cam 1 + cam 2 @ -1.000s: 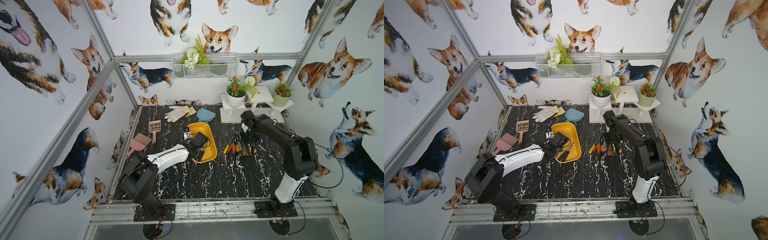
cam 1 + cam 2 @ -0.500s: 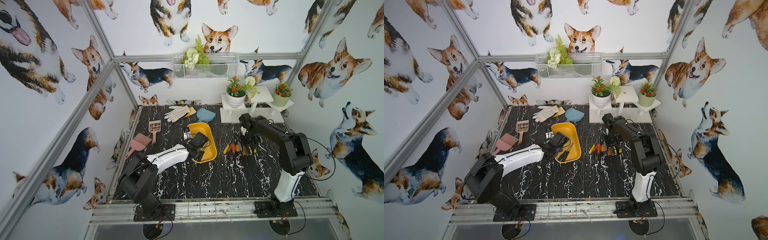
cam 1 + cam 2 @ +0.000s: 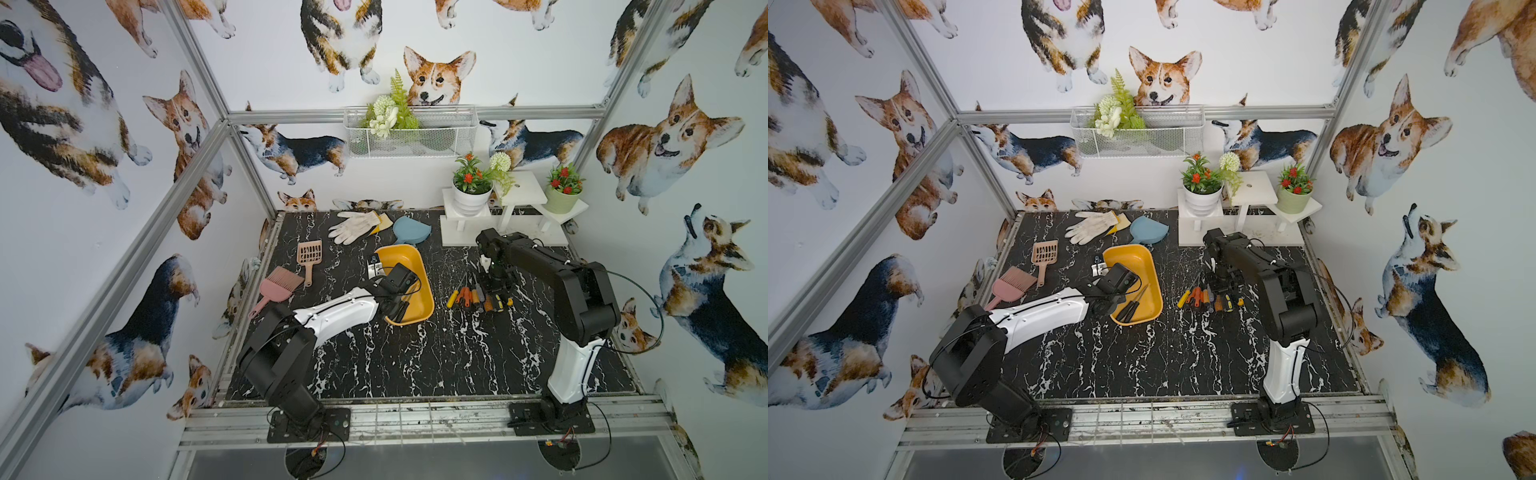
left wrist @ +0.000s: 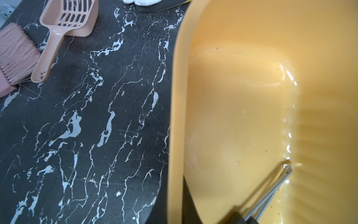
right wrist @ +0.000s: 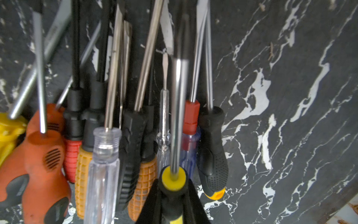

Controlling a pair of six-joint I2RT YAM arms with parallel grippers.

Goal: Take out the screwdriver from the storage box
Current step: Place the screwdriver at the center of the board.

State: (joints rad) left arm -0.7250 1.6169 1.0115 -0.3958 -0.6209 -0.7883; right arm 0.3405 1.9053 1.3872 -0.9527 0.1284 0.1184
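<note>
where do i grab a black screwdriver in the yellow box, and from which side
Take the black screwdriver by its thick handle, which lies at the near end of the storage box, shaft pointing away. Come straight down from above, jaws across the handle: the walls would likely block a sideways reach.

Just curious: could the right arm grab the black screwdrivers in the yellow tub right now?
Probably not yet: the right gripper holds a yellow-collared screwdriver, and the left gripper, gripping the storage box rim, crowds the black screwdrivers inside.
</note>
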